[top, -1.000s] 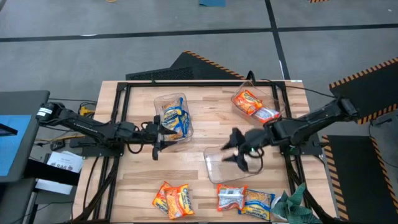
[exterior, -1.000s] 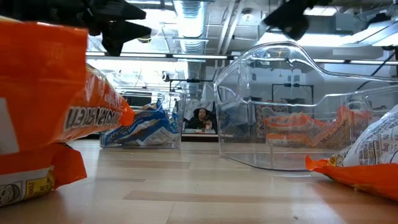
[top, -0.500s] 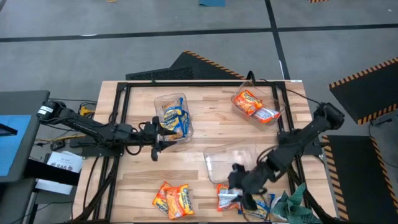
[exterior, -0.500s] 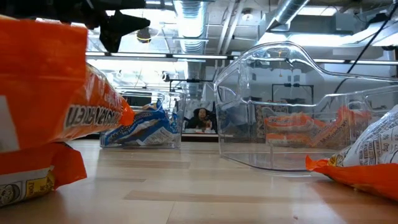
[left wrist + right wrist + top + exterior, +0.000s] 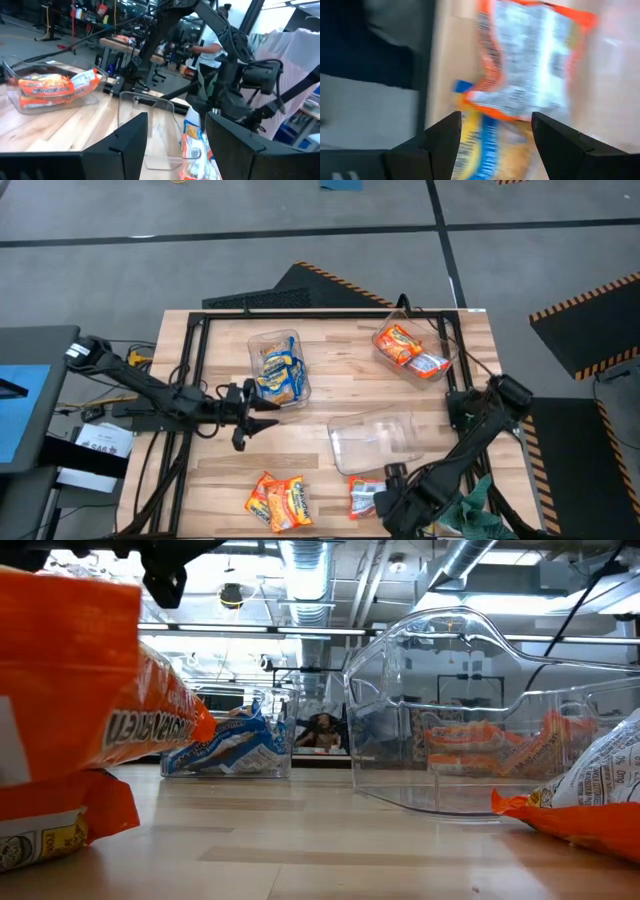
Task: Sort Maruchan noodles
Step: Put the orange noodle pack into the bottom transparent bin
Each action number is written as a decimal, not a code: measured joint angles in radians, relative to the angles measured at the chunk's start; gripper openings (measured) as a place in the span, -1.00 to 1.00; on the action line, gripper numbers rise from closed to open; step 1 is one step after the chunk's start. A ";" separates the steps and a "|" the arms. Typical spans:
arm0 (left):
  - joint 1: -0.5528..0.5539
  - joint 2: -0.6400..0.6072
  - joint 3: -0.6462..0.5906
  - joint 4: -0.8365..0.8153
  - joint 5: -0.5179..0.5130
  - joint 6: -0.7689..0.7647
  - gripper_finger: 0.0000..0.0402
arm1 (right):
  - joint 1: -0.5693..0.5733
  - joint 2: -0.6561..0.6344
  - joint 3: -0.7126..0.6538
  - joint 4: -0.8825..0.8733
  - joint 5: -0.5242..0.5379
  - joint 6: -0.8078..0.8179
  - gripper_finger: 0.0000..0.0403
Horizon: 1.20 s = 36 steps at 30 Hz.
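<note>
Right pincer hangs spread wide right over the silver-and-orange noodle packet at the bench's 5 o'clock edge, a yellow-blue packet tucked just beside it, so the right arm's clearly nearer, while the empty left pincer waits open around 9 o'clock.

A light, striped wooden table top is framed in black. Yellow packets with blue print are seen in a clear plastic bin at 11 o'clock, and orange-red packets in another clear plastic bin at 1 o'clock. An orange packet with a silver-white panel is shown overlapping a yellow-and-blue packet. Orange-red glossy packets are seen at 7 o'clock, a green cloth at 5 o'clock.
</note>
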 joint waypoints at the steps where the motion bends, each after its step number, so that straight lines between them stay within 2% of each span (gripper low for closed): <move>1: -0.012 0.001 0.000 0.000 -0.010 0.001 -0.07 | -0.001 0.020 0.029 -0.058 0.019 0.000 0.31; 4: -0.040 0.008 0.000 0.000 -0.043 0.005 -0.07 | -0.003 0.075 0.101 -0.138 0.042 -0.010 0.31; 8: -0.064 0.010 0.000 -0.001 -0.074 0.005 -0.07 | 0.000 0.106 0.156 -0.125 0.043 -0.052 0.31; 17: -0.071 0.014 0.000 -0.003 -0.090 0.017 -0.07 | -0.001 0.108 0.157 -0.115 0.145 -0.035 0.31; 25: -0.071 0.014 0.000 -0.007 -0.090 0.017 -0.07 | 0.000 0.112 0.157 -0.088 0.174 -0.034 0.31; 36: -0.071 0.014 0.000 -0.010 -0.090 0.020 -0.07 | -0.001 0.190 0.156 -0.087 0.171 -0.034 0.31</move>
